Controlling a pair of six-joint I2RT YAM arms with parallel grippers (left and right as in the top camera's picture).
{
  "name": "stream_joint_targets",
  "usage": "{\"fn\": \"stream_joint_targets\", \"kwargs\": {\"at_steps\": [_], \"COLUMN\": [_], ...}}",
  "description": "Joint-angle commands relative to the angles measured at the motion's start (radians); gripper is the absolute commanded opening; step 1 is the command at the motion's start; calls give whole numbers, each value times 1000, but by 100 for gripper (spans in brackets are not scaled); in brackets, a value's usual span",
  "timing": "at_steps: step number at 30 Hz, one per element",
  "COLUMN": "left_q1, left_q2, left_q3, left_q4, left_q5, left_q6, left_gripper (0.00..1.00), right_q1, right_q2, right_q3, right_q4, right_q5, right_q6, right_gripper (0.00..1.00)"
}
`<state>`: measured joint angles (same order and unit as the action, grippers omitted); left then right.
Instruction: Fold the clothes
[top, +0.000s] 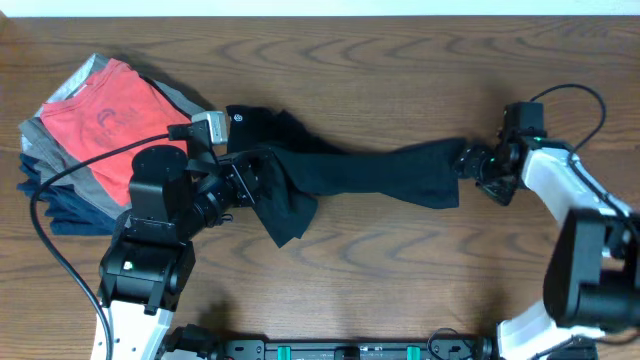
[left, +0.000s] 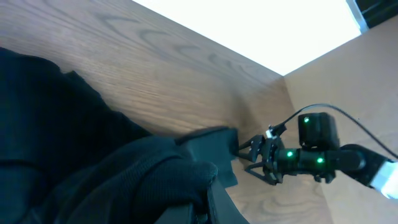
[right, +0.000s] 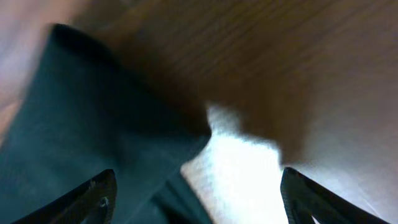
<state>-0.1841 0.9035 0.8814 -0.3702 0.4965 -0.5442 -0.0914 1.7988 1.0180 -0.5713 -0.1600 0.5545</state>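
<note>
Black garment (top: 350, 172) stretching left-right across table (top: 400, 290); my left pincer (top: 240, 185) pinching its bunched end; my right pincer (top: 468, 160) gaping wide, sleeve tip (top: 445, 168) lying just ahead.

Bare wood is running open along the far edge of the brown wooden table (top: 400, 60) and across the middle of its near edge. A long black soft-fabric garment (top: 380, 172) is stretching across the centre, barring any low pass from near to far. A stack of folded red-orange, grey and navy clothes (top: 105, 115) is filling the left edge; any gap between it and the garment is possibly closed. The left arm (top: 150, 230) is crowding the near-left corner, and the right arm (top: 585, 250) is occupying the right edge.
</note>
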Motion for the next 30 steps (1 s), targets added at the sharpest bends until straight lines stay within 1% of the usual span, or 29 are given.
{"fn": "stream_joint_targets", "kwargs": {"at_steps": [1, 4, 9, 14, 18, 21, 24, 28, 30], "left_q1": [5, 5, 5, 5, 5, 5, 5, 5, 5], "left_q2": [-3, -3, -3, -3, -3, -3, -3, -3, -3], "left_q3": [19, 19, 19, 19, 19, 19, 19, 19, 19], "left_q4": [4, 4, 4, 4, 3, -13, -42, -68, -72], "left_q5": [-39, -43, -45, -45, -45, -45, -60, -87, -89], "left_q6": [20, 20, 20, 20, 20, 21, 21, 21, 21], "left_gripper": [6, 6, 6, 6, 6, 6, 6, 6, 6], "right_q1": [-13, -13, -13, -13, -13, -13, -13, -14, -14], "right_q2": [54, 83, 92, 92, 92, 92, 92, 92, 90], "right_q3": [-12, -12, -12, -12, -12, -12, -12, -12, -12], "right_q4": [20, 40, 36, 6, 22, 30, 38, 61, 72], "right_q5": [-44, -77, -84, -84, -84, -84, -84, -84, -84], "right_q6": [-13, -14, -13, -13, -13, -13, -13, -13, -13], "right_gripper": [80, 77, 61, 53, 41, 37, 24, 8, 5]}}
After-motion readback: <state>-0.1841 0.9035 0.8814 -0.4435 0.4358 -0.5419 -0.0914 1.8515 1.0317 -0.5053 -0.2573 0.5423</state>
